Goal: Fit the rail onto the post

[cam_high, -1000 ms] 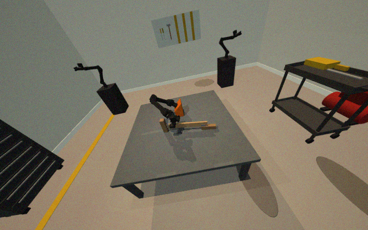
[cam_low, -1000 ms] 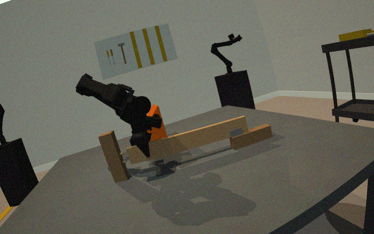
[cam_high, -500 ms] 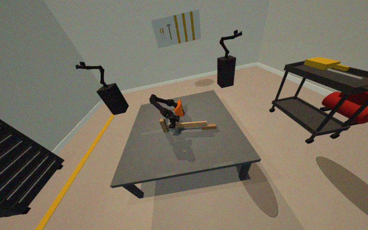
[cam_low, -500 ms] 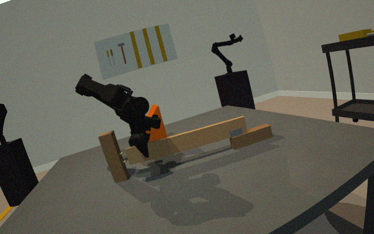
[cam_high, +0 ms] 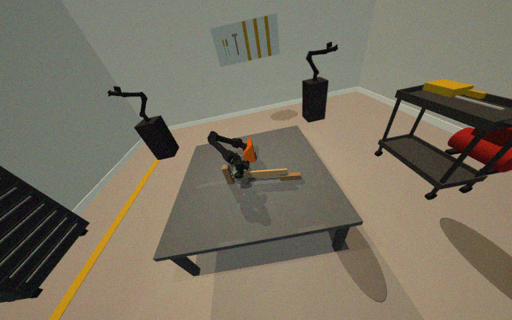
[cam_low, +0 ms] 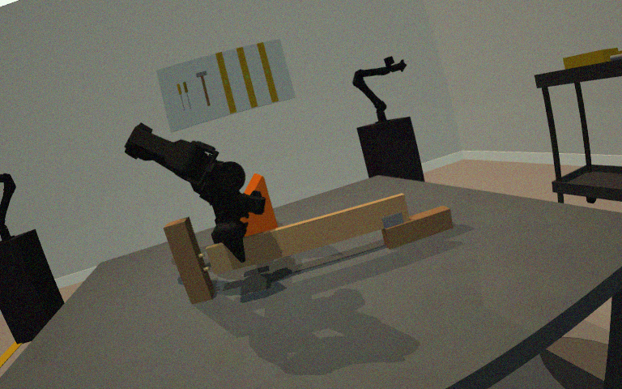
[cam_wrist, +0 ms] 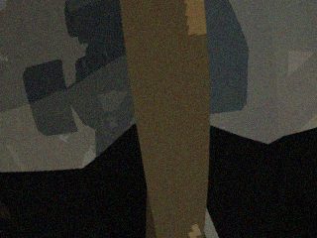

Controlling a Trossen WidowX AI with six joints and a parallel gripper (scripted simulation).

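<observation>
The wooden rail (cam_high: 268, 173) (cam_low: 330, 230) (cam_wrist: 168, 74) is held just off the table, with its shadow beneath. Its far end sits in the grey bracket (cam_low: 393, 220) on the low footboard block (cam_high: 294, 176) (cam_low: 419, 228). Its near end faces the short post (cam_high: 227, 175) (cam_low: 187, 261) across a small gap. The upper peg (cam_low: 201, 255) and lower peg (cam_low: 206, 268) show in that gap, their tips close to the rail end. The holes are hidden, and I cannot tell if the tips are inside. My gripper (cam_high: 239, 175) (cam_low: 239, 254) (cam_wrist: 161, 129) is shut on the rail near that end.
An orange wedge-shaped piece (cam_high: 249, 151) (cam_low: 261, 206) stands behind the rail, beside my arm. All this is on a grey table (cam_high: 211, 219) (cam_low: 458, 284). Two other arms on black pedestals and a dark cart (cam_high: 427, 155) stand away from the table.
</observation>
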